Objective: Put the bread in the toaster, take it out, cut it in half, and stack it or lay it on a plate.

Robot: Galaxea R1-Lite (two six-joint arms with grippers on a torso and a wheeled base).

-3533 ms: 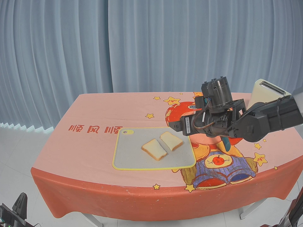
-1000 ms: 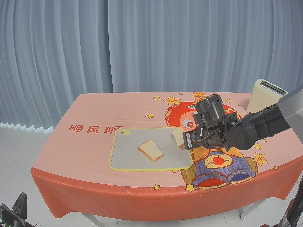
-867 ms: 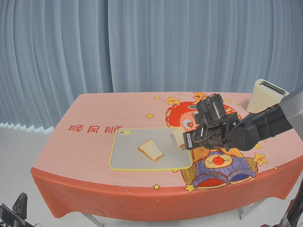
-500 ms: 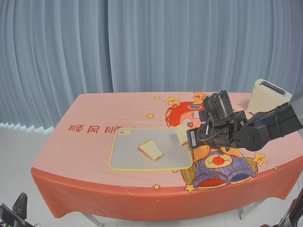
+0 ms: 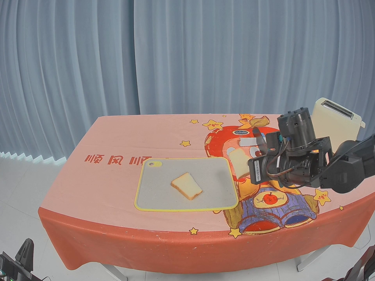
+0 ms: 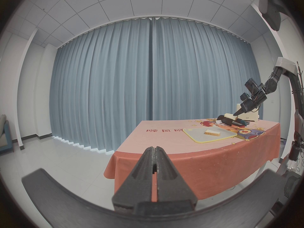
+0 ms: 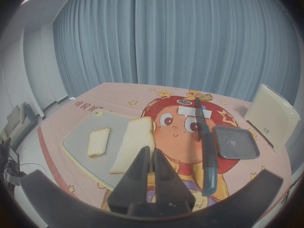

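Closed narrow on the lower end of the held bread half (image 5: 239, 161): the right gripper (image 5: 246, 169), raised off the bench (image 5: 117, 145) about over the right edge of the cutting board (image 5: 156, 194). Held piece tilted, pale face turned toward the board, clear of the surface below and touching only the gripper's fingers. Flat on the grey, yellow-rimmed cutting board, near its middle: the second bread half (image 5: 186, 185), well apart from the held one. Board itself lying on the bench's near half, its hanging hole at the far left corner. To the right of the board, resting on the printed pink tablecloth: a knife (image 7: 205, 140) with a dark blade and a teal handle, blade end pointing toward the far side. Just beside the knife, between it and the toaster (image 5: 336, 121): a dark square plate (image 7: 236, 143) with a raised rim. Toaster cream-coloured, upright at the bench's far right corner, slot on top, well apart from both bread halves. Low and well off the bench's left side: the left gripper (image 6: 154, 154), fingers pressed together with only a thin slit between them, pointing toward the bench. Behind everything, a pleated blue-grey curtain (image 5: 175, 47).
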